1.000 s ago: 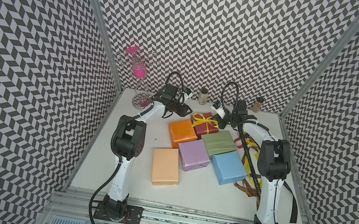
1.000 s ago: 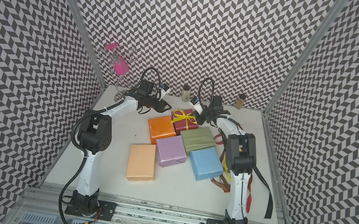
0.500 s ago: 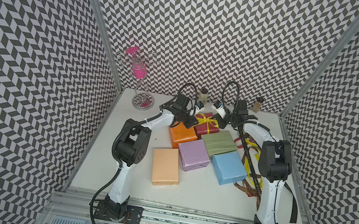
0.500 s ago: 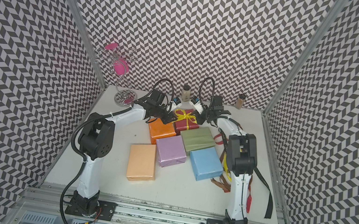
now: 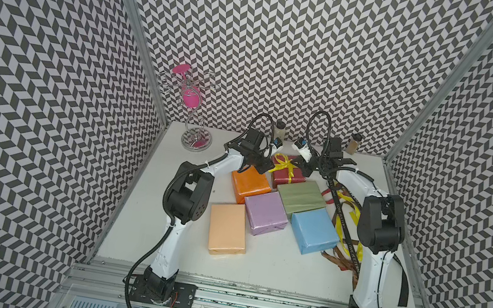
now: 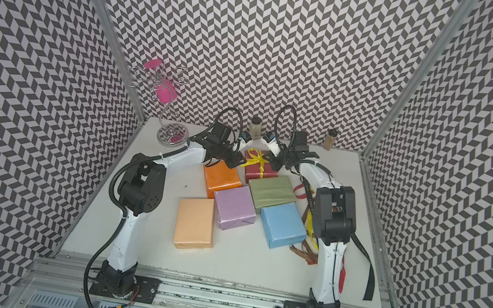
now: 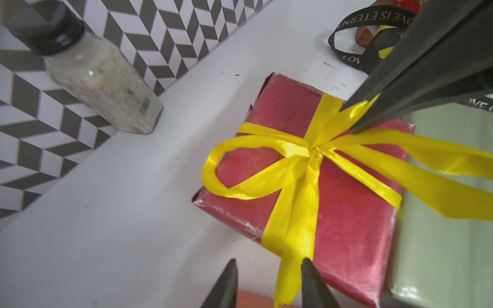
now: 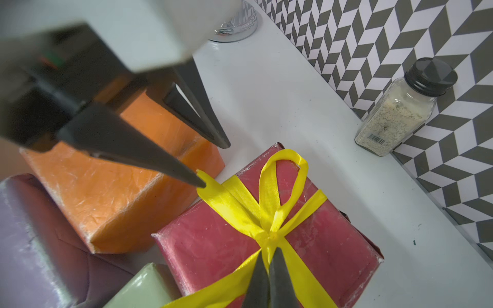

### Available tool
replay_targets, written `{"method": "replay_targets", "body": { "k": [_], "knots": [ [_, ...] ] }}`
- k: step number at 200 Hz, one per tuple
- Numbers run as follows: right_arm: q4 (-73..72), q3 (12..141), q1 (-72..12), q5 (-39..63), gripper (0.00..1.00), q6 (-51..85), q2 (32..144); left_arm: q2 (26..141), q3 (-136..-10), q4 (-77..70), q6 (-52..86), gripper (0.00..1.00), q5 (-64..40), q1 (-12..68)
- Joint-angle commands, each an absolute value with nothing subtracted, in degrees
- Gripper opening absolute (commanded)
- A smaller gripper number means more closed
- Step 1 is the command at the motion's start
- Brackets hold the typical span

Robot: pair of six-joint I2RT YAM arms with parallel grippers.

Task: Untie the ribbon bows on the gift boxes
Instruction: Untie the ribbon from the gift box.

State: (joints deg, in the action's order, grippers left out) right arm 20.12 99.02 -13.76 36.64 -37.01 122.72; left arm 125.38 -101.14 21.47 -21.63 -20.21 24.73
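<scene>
Five bare boxes point(image 5: 266, 212) in crisp paper, peach at near left to light blue at right, crowd the white surface point(image 5: 253, 264), their limp loose ribbons point(image 5: 341, 221) heaped further right. Only the dark red box point(image 7: 346, 226), far middle, is still tied with its glossy yellow bow point(image 7: 310, 153): my left claw point(image 7: 269, 261) stands apart at one flat satin tail, my right claw point(image 8: 269, 253) pinched together on a strand by the knot.
</scene>
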Motion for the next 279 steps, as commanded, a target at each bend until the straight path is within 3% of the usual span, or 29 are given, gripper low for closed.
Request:
{"method": "replay_targets", "body": {
  "k": [1,48,110,279],
  "knots": [
    [17.93,98.97,-13.8,37.44,0.0,-36.12,120.5,123.69,-99.73,21.33,-23.4,0.48,-20.34,26.31],
    [18.71,98.88,-13.77,37.77,0.0,-36.21,120.51,125.49,-100.65,18.99,-21.04,0.52,-16.9,27.69],
    [19.3,98.53,-13.8,38.67,0.0,-36.04,120.72,122.48,-99.16,16.83,-20.15,0.49,-24.13,27.93],
    [21.97,98.88,-13.71,40.1,0.0,-34.46,119.93,129.64,-101.22,11.26,-16.63,0.49,-23.18,28.77]
  ]
}}
